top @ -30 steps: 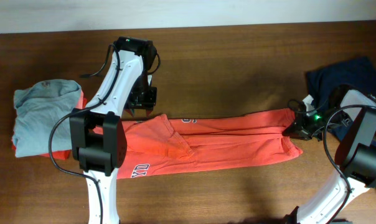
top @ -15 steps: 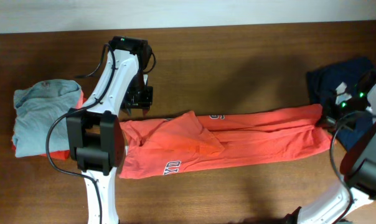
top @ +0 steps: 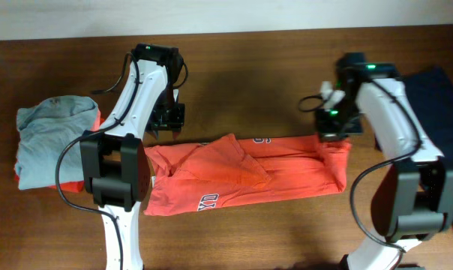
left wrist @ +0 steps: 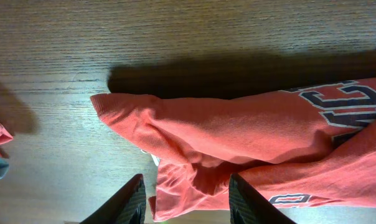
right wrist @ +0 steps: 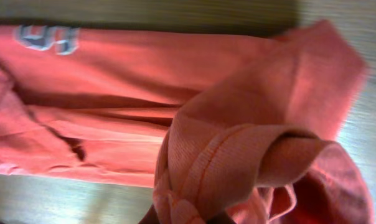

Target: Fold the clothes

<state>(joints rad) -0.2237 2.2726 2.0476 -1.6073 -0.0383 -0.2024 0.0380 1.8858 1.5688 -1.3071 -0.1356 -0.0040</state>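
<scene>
One end of the orange-red T-shirt (top: pixel 286 172) has swung leftward, doubled over and pinched tight by the right gripper (top: pixel 333 129), while the left gripper (top: pixel 166 120) stays put, fingers apart.

right jaws: buried in orange shirt (right wrist: pixel 256 155) | navy shirt (top: pixel 448 97): edge-cropped
</scene>
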